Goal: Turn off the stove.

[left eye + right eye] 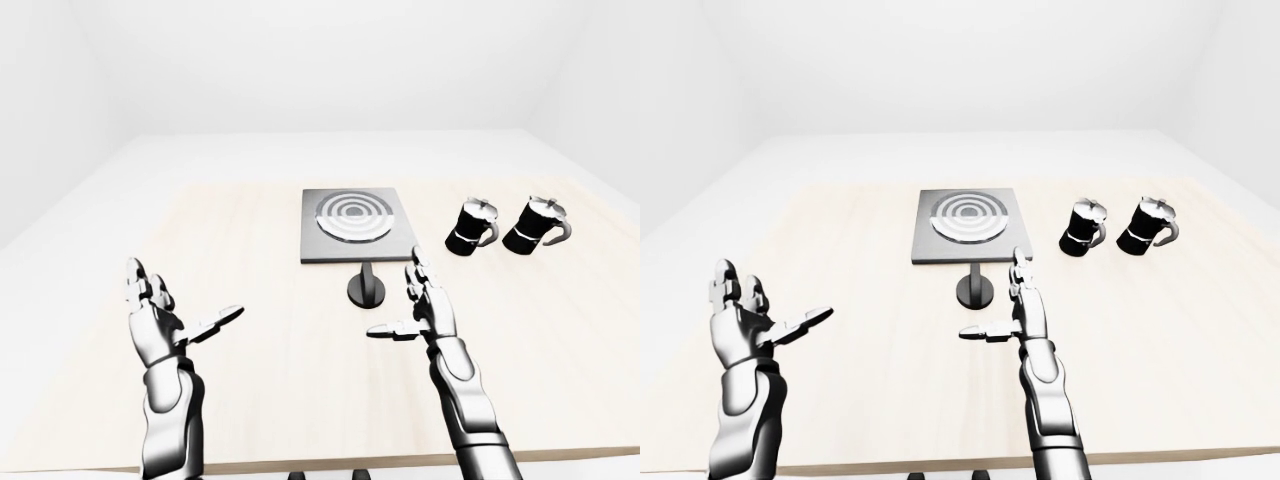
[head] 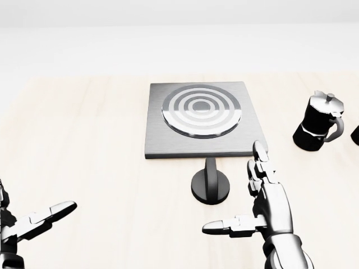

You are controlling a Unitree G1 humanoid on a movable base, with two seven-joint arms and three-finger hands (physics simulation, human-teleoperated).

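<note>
Square stove (image 2: 202, 117) with ringed burner at centre of pale wooden table (image 2: 101, 162), round black knob (image 2: 210, 185) just below its lower edge, right hand (image 2: 266, 204) spread empty beside the knob, left hand (image 1: 160, 320) spread empty far left, two moka pots (image 1: 472, 227) (image 1: 537, 224) at right

I could read no writing, label, brand, number or sign on anything there. The stove (image 2: 203, 119) showed only plain concentric rings on its plate, its knob (image 2: 210, 181) bore no marking I could make out, and the two moka pots (image 1: 471, 227) (image 1: 535, 223) had bare black and silver sides.
</note>
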